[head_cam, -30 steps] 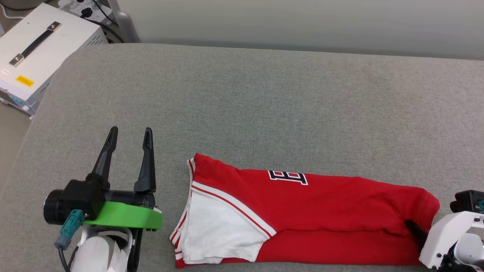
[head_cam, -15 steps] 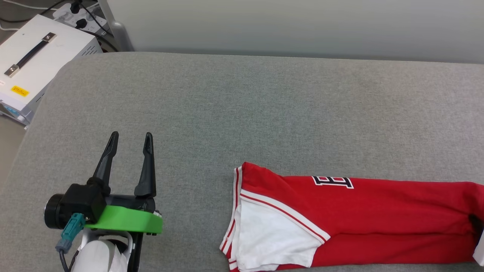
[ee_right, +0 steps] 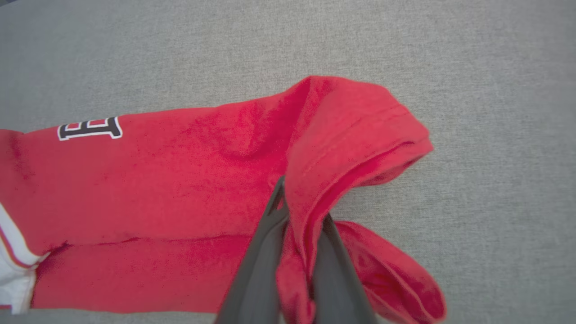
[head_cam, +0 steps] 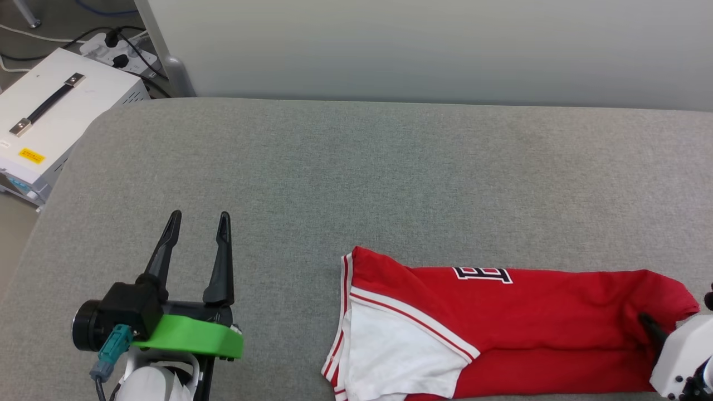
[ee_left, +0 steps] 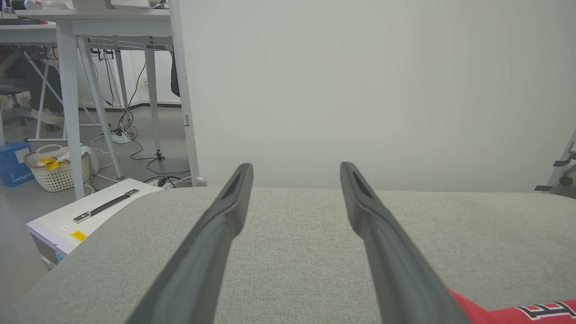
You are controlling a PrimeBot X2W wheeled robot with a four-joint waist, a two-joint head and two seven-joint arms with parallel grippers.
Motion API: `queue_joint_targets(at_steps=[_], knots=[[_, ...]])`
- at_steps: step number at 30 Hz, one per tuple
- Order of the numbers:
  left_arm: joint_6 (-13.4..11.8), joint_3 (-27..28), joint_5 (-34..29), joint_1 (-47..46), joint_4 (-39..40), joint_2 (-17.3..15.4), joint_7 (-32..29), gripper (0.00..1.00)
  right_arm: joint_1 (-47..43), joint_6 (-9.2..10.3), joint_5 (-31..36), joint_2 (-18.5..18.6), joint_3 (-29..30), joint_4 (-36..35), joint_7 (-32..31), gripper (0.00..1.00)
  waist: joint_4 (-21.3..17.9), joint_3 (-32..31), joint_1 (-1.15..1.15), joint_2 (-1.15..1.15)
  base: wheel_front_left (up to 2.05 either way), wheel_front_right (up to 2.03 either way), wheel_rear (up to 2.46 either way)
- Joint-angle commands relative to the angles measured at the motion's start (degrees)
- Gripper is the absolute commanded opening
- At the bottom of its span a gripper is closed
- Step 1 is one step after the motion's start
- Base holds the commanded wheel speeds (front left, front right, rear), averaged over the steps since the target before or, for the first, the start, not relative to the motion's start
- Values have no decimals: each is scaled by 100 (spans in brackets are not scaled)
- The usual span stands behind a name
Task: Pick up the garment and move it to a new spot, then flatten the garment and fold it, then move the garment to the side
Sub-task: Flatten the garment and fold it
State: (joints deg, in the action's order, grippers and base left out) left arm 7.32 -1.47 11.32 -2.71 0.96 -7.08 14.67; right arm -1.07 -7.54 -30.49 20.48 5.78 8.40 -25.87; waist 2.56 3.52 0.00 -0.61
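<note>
While the right gripper (ee_right: 303, 200) pinches a fold of cloth at the hem end, the garment (head_cam: 501, 328) lies as a long folded strip on the grey pad (head_cam: 356, 167). Its long axis runs from that gripper toward the left gripper (head_cam: 199, 218), with the white sleeve at the far end. Left gripper: fingers spread, empty, clear of the cloth. Beyond it, a white basket (ee_left: 56, 173) holds something yellow.

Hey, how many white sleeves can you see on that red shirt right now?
1. One white sleeve lies on top at the left end of the folded garment, in the head view. The other may be hidden beneath it in the fold.
</note>
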Motion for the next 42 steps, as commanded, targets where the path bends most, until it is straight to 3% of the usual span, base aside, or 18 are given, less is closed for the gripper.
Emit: queue_joint_targets(at_steps=[1, 11, 17, 34, 35, 36, 42], knots=[[16, -11, -2, 108, -8, 16, 33, 100, -78, 5, -32, -133, -49, -163, -89, 0, 23, -44, 0, 61, 0, 0, 0], [16, -33, 33, 177, -34, 25, 33, 100, -118, 5, -57, -1139, -682, -1123, -811, 0, 204, -133, 0, 61, 0, 0, 0], [16, -13, 49, 151, -48, 31, 33, 100, 83, 5, -119, -1575, -1304, -1264, -1009, 0, 375, -125, 0, 61, 0, 0, 0], [16, -50, 86, 90, 17, 57, 33, 100, 831, 5, -18, -1759, -2412, 59, -207, 0, 908, 1, 0, 61, 0, 0, 0], [16, -55, 88, 91, 8, 56, 33, 100, 871, 5, -33, -1759, -2436, 133, -134, 35, 927, 10, 0, 61, 0, 0, 0], [16, -57, 93, 88, -3, 55, 33, 100, 919, 5, -53, -1759, -2476, 215, -44, 100, 943, 19, 0, 61, 0, 0, 0], [16, -44, 100, 101, -33, 54, 33, 100, 1133, 5, -365, -1760, -2810, 354, 281, 100, 972, 24, 0, 61, 0, 0, 0]])
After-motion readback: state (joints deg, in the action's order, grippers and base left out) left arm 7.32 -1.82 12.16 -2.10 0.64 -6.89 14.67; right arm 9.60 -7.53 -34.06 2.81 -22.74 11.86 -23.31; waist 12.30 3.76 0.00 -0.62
